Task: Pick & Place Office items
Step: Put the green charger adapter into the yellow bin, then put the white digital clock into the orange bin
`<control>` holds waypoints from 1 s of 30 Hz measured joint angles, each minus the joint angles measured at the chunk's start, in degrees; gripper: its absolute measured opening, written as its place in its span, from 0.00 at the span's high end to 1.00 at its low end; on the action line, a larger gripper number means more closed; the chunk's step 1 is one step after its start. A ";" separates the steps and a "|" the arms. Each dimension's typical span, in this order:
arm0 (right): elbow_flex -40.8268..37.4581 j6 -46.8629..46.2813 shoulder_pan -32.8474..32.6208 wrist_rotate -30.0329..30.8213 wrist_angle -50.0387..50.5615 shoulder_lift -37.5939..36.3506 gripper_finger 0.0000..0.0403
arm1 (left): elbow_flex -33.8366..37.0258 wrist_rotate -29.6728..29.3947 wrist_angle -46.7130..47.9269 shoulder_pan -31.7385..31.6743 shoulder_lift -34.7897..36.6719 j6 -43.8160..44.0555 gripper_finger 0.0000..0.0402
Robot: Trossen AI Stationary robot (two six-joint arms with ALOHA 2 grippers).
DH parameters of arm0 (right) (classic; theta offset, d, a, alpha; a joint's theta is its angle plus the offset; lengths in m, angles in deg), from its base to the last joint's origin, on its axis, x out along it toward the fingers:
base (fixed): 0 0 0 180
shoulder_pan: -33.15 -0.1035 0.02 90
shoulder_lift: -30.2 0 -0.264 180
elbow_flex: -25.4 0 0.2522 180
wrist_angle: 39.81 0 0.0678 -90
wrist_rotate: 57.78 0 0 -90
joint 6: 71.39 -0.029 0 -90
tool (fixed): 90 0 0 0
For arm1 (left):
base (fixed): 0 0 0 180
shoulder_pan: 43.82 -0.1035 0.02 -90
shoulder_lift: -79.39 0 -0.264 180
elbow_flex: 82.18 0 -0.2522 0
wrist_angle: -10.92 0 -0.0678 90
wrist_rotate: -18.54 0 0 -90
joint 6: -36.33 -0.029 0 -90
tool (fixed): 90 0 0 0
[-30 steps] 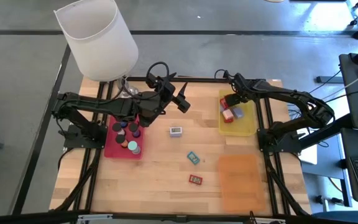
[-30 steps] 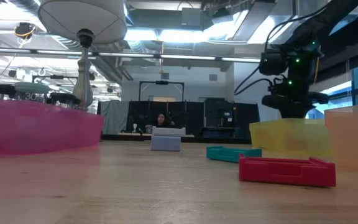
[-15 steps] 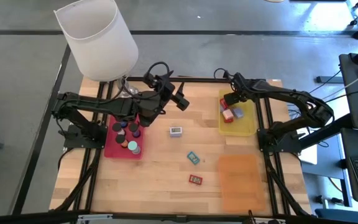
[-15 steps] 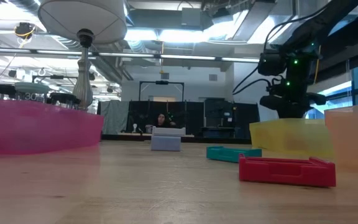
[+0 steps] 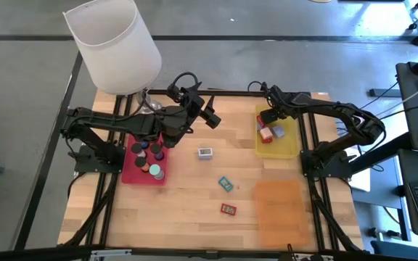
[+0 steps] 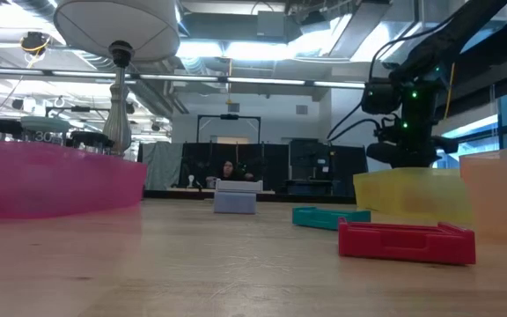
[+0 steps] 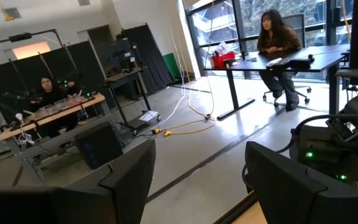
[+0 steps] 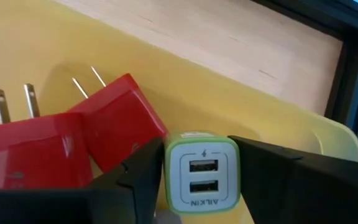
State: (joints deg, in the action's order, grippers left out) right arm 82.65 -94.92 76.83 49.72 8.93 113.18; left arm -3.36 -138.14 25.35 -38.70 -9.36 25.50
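The right gripper (image 8: 201, 180), jaws parting around a green-rimmed USB charger (image 8: 202, 171) in the yellow tray (image 5: 287, 144), is risking dragging it out if lifting early.

A white-shaded lamp (image 5: 115, 45) stands behind the red tray (image 5: 130, 174), with yellow (image 5: 290, 147) and orange (image 5: 278, 206) trays opposite.
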 joint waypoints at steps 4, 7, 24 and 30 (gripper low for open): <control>-0.15 0.17 -0.02 -0.69 -0.14 0.15 0.52 | 0.00 0.00 0.00 0.00 0.00 -0.01 0.39; -0.15 1.03 0.00 -0.79 -0.56 0.15 0.48 | 0.00 0.00 -0.02 0.00 0.00 0.00 0.39; 11.33 3.83 -0.39 -0.65 10.36 -2.37 0.29 | 0.00 6.91 5.23 -0.32 0.00 7.45 0.39; 16.40 7.88 -3.28 -2.12 10.52 -7.26 0.29 | 0.02 27.50 22.58 -3.79 0.00 22.35 0.39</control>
State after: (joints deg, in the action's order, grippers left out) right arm 99.05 -87.04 73.55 47.60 19.45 105.92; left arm -3.34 -110.64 47.93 -42.48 -9.36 47.85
